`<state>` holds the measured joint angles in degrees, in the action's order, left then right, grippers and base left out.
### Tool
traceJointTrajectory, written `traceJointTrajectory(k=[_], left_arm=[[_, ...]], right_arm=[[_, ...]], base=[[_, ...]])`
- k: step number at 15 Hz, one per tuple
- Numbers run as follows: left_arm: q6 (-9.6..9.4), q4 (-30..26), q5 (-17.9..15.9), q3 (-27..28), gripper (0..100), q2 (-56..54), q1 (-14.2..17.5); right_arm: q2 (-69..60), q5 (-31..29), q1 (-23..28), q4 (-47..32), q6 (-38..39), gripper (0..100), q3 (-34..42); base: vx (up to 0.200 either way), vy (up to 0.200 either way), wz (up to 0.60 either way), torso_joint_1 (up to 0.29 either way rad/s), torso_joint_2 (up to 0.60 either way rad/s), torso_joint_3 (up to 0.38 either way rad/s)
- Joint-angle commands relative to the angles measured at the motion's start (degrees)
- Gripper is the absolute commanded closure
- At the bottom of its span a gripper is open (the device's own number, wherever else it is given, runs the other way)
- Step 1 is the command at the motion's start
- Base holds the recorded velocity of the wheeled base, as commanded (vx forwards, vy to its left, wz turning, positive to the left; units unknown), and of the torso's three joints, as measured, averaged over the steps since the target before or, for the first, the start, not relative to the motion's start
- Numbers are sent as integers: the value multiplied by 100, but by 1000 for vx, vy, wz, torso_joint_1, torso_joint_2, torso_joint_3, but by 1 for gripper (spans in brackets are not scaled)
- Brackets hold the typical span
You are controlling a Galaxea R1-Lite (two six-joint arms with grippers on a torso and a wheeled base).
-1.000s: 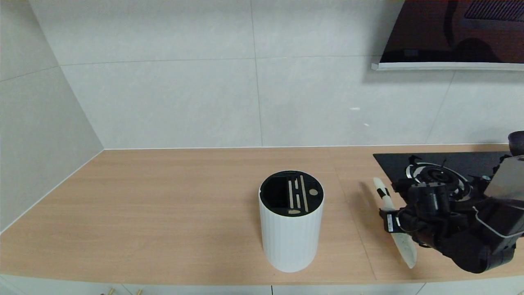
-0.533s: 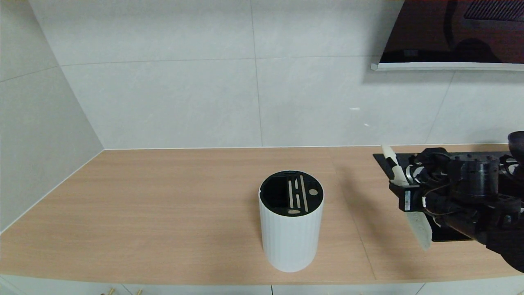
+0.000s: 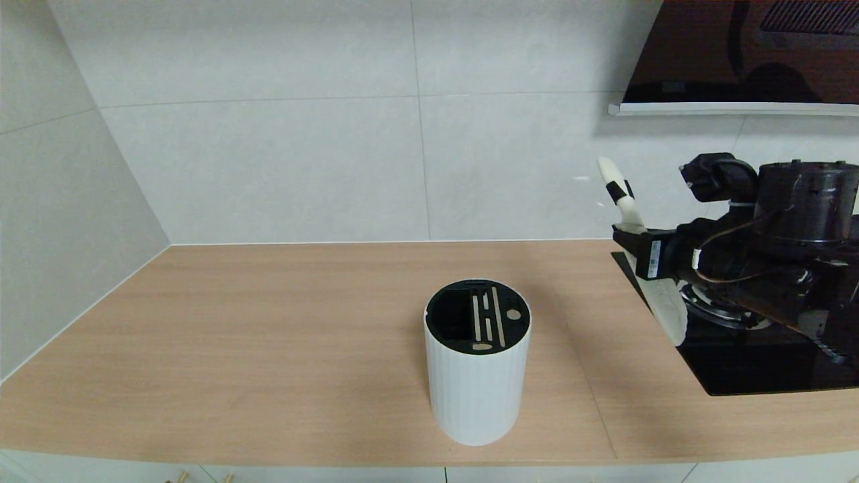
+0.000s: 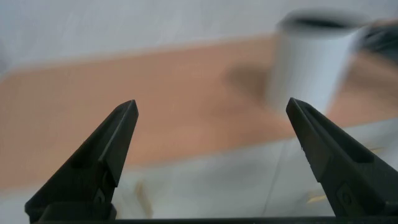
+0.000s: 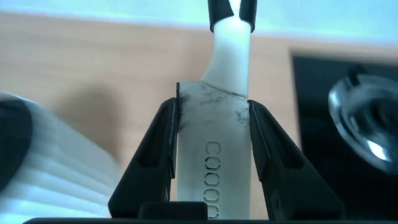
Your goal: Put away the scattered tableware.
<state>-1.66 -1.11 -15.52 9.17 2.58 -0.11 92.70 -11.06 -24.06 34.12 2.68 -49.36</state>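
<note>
- Right tool (image 3: 647,258) is clenched on a white knife (image 3: 663,303), with its two fingers (image 5: 158,155) pressed against the blade's narrow edges near where blade meets handle.
- The knife hangs in the air, off the table (image 3: 268,322), above the left edge of the black stove (image 3: 751,365).
- It is tilted. The handle, with a dark band near its end, points up toward the tiled wall (image 3: 268,168), and the blade tip slopes down over the stove.
- A white ribbed holder (image 3: 476,376) stands upright on the table near the front edge, to the left of the knife and well apart from it.
- The holder's black top has several narrow slots and a wider opening on its left side.
- Left tool (image 4: 211,109) is released, its fingers spread wide with nothing between them. It sits out in front of the table's front edge, with the holder farther off.
- A dark hood (image 3: 738,54) is fixed to the wall above the stove.
</note>
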Motion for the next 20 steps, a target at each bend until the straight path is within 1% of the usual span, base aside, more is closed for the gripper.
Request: traceJointTrajectory(k=[1,2,3,4,5,6,7,8,9,10,11,12,13,14,15,17,18,20], left_arm=[[-1,-109,-1164,2010,0,2739,-112],[-1,-82,-1454,2476,0,3600,-200],[-19,-21,-1480,2775,0,4206,-323],[8,199,-1392,3109,0,4945,-719],[201,700,-1120,3346,0,5806,-1422],[342,981,-1006,3355,0,6140,-1589],[772,2106,-804,3258,0,6931,-1879],[913,2449,-733,3170,0,7116,-2011],[1502,3468,-496,2827,0,7537,-2309],[2152,4330,-514,2625,0,7994,-2547],[2609,4962,-452,2616,0,8364,-2845],[3066,5525,-399,2608,0,8654,-3056],[3365,5833,-364,2608,0,8794,-3188],[3752,6123,-382,2616,0,8900,-3320],[3980,6202,-426,2616,0,8926,-3364],[4253,6219,-461,2616,0,8917,-3505],[4314,6219,-452,2616,0,8935,-3566],[4314,6219,-426,2643,0,8979,-3584]], right_arm=[[-147,-2,-573,-64,-5,100,-408],[-191,-11,-846,-64,-5,100,-417],[-243,-11,-1048,-64,-5,100,-381],[-252,-11,-1267,-64,-5,100,-346],[-261,-54,-1522,-37,-5,100,-188],[-261,-54,-1628,-37,-5,100,-144],[-252,-98,-2014,-20,-5,100,-39],[-252,-107,-2120,-11,-5,100,-12],[-235,-125,-2428,-2,13,100,67],[-191,-134,-2638,-2,31,100,93],[-112,-142,-2779,7,48,100,102],[29,-142,-2885,77,83,100,93],[117,-151,-2911,139,110,100,93],[240,-248,-2981,314,136,100,84],[337,-362,-3096,437,127,100,67],[460,-485,-3227,648,127,100,67],[469,-547,-3271,701,127,100,67],[425,-582,-3350,719,127,100,67]], base=[[0,0,0,0,0,0],[0,0,0,0,0,0],[0,0,0,0,0,0],[0,0,0,0,0,0],[0,0,0,0,0,0],[0,0,0,0,0,0],[0,0,0,0,0,0],[0,0,0,0,0,0],[0,0,0,0,0,0],[0,0,0,0,0,0],[0,0,0,0,0,0],[0,0,0,0,0,0],[0,0,0,0,0,0],[0,0,0,0,0,0],[0,0,0,0,0,0],[0,0,0,0,0,0],[0,0,0,0,0,0],[0,0,0,0,0,0]])
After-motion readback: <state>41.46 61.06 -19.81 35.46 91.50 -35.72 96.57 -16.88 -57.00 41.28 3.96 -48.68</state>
